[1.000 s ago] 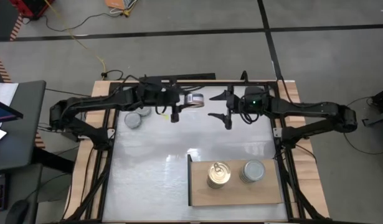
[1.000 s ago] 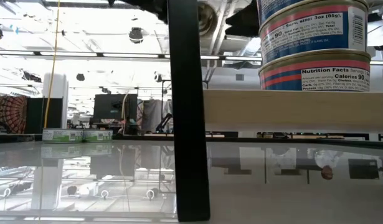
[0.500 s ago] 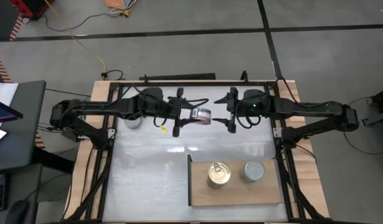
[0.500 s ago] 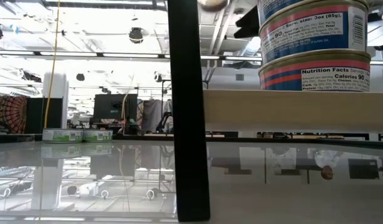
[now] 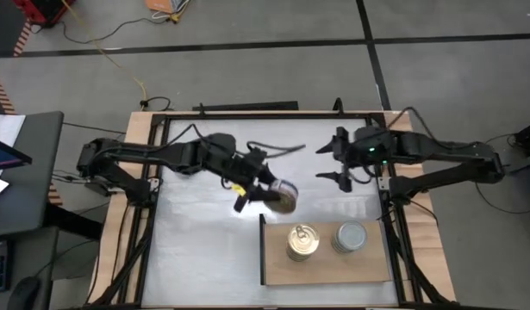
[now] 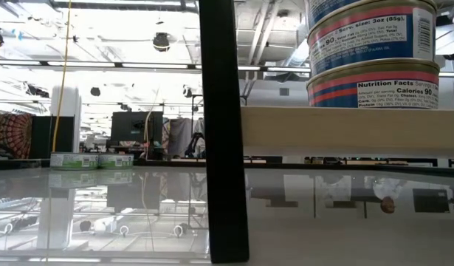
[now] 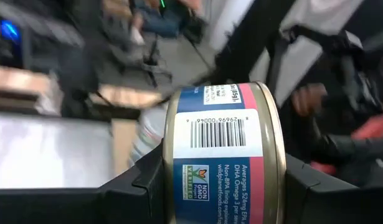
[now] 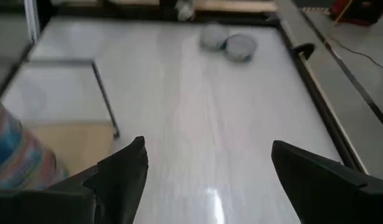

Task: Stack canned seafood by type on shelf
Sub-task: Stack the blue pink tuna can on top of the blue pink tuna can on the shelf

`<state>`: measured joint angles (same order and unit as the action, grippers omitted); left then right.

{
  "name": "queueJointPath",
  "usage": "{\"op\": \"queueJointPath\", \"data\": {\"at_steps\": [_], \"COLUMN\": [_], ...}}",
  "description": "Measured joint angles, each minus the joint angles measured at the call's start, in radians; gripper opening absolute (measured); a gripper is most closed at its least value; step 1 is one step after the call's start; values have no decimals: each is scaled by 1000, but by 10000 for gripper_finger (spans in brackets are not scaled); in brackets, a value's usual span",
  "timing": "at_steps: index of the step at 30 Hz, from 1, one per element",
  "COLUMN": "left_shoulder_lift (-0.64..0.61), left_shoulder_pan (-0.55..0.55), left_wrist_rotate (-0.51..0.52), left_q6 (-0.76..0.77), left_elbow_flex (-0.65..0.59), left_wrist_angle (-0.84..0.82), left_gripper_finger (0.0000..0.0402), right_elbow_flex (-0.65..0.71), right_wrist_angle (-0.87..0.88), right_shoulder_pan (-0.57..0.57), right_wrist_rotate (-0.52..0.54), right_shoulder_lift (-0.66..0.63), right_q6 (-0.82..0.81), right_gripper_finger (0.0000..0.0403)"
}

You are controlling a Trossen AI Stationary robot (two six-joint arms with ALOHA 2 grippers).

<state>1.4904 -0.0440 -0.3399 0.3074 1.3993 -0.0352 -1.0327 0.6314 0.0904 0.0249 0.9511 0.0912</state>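
Observation:
In the high view my left gripper (image 5: pixel 271 193) hangs over the middle of the table, just off the shelf's far left corner, shut on a can of seafood (image 5: pixel 283 197) with a blue and pink label (image 7: pixel 219 143). The shelf (image 5: pixel 368 267) is a wooden board at the near right. It bears a stack of gold-lidded cans (image 5: pixel 303 240) and a stack of silver-lidded cans (image 5: pixel 351 237). Two more cans (image 8: pixel 240 45) stand at the table's far left. My right gripper (image 5: pixel 338 162) hangs open at the far right, holding nothing. My left gripper pinches the can between its two fingers (image 7: pixel 138 186), one on each flat end, so the label wall (image 7: pixel 219 134) faces the wrist camera. The fingers reach nearly level from the table's left. The can is lifted clear of the table, tipped onto its edge.
A dark upright post (image 6: pixel 223 133) at the shelf's left end stands close to the low camera. The shelf board (image 6: pixel 337 129) and its stacked cans (image 6: pixel 370 52) fill the right of that view. Black frame rails (image 8: pixel 316 68) line the table's edges.
My left gripper has carried the can from the far side toward the near edge and the shelf, rolling its wrist so that the can tipped over. My right gripper has drawn back toward the table's right edge.

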Motion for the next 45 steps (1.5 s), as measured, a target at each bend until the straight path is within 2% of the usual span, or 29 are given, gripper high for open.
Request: {"op": "queueJointPath", "data": {"at_steps": [6,11,16,20,26,33,39,45], "left_shoulder_lift": [94,175,241,293,371,417,424,424], "left_shoulder_pan": [-90,-126,-131,-128,-118,-111,-98,-89], "left_wrist_rotate": [64,72,-8,-83,-102,-172,-181,-181], "left_q6": [13,47,71,147,157,213,232,160], "left_elbow_flex": [104,224,330,411,492,520,520,520], "left_wrist_angle": [-72,-149,-221,-285,-387,-380,-373,-384], "left_gripper_finger": [180,180,180,181,181,181,184,227], "right_elbow_flex": [18,121,247,361,383,382,382,382], "right_wrist_angle": [20,-29,-130,-256,-284,-270,-270,-274], "right_shoulder_pan": [-7,-50,-74,-93,-87,-88,-89,-88], "right_wrist_rotate": [3,78,109,110,133,135,135,135], "right_shoulder_lift": [-135,-234,-330,-393,-450,-470,-466,-467], "right_q6": [-167,-173,-212,-214,-187,-196,-196,-197], "right_gripper_finger": [364,364,364,364,364,364,364,364]}}
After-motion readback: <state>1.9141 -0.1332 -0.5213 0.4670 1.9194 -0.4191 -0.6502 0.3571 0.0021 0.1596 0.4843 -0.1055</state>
